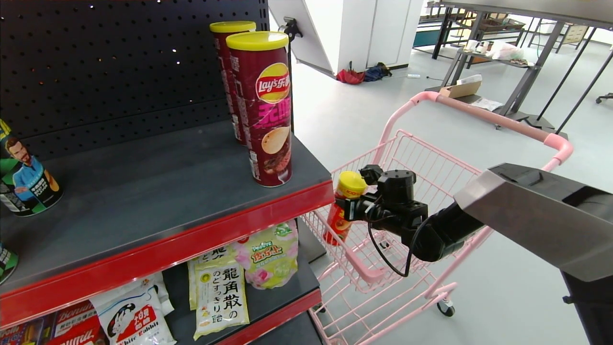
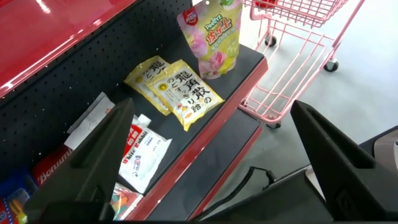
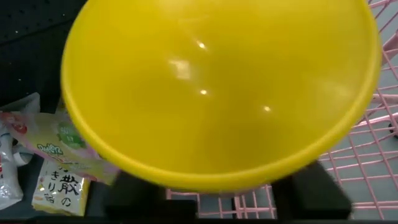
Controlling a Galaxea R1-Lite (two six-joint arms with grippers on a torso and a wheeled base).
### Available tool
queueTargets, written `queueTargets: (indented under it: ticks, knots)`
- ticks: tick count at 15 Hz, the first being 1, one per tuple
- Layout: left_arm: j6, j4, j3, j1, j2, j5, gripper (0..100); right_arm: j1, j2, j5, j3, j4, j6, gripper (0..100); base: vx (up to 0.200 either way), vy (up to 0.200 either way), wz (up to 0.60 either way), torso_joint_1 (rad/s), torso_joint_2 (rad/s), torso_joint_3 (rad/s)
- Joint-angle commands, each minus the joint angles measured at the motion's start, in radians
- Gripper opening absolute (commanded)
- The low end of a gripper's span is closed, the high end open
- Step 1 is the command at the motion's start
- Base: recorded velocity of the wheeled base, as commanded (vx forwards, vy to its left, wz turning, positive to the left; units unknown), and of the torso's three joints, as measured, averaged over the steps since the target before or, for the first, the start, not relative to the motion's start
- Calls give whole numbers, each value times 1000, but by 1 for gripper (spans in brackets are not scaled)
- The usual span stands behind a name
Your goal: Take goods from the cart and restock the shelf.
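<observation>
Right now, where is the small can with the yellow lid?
The can is right of centre in the head view, held by the right gripper over the pink cart, beside the shelf's red edge.

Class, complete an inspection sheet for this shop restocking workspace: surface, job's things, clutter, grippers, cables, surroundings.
Surface: dark shelf top with a red front edge.
Job's things: two tall chip cans upright at the shelf's right end; yellow-lidded can held at the pink cart's shelf-side edge.
Clutter: green printed can at the shelf's left end, snack bags on the lower shelf.
Grippers: right gripper shut on the yellow-lidded can; left gripper open, facing the lower shelf's snack bags.
Cables: black cable looping under the right wrist.
Surroundings: grey floor, tables behind.
</observation>
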Motion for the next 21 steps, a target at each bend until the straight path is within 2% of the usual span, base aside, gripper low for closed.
queueTargets:
  ticks: [1,5,10,11,15,16,17,18,19,20,21]
  knots:
    - [0,0,-1,0,2,0,100,2,-1,0,1,1,-1,0,0,0,0,0,0,0]
    - [0,-1,-2,0,2,0,100,22,-28,-40,-22,1,1,0,0,0,0,0,0,0]
    - [2,-3,-8,0,2,-9,100,15,-243,-150,82,51,-62,0,0,0,0,0,0,0]
    - [2,-3,-10,0,2,-9,100,1,-352,-164,136,114,-94,0,0,0,0,0,0,0]
    - [-3,-3,-19,0,2,-17,100,-28,-735,-238,214,367,-199,0,0,0,0,0,0,0]
    - [-3,-3,-24,0,2,-25,100,-33,-826,-290,235,452,-243,0,0,0,0,0,0,0]
    - [-9,8,-54,0,9,-25,100,-45,-993,-315,275,601,-292,0,0,0,0,0,0,0]
    - [-9,8,-54,0,9,-25,100,-45,-993,-315,275,601,-292,0,0,0,0,0,0,0]
    - [-96,35,-133,0,52,-23,100,-50,-1199,-325,390,711,-298,0,0,0,0,0,0,0]
    - [-141,86,-198,0,91,-17,100,-53,-1312,-347,471,734,-302,0,0,0,0,0,0,0]
    - [-152,115,-226,0,104,-14,100,-55,-1372,-373,516,746,-309,0,0,0,0,0,0,0]
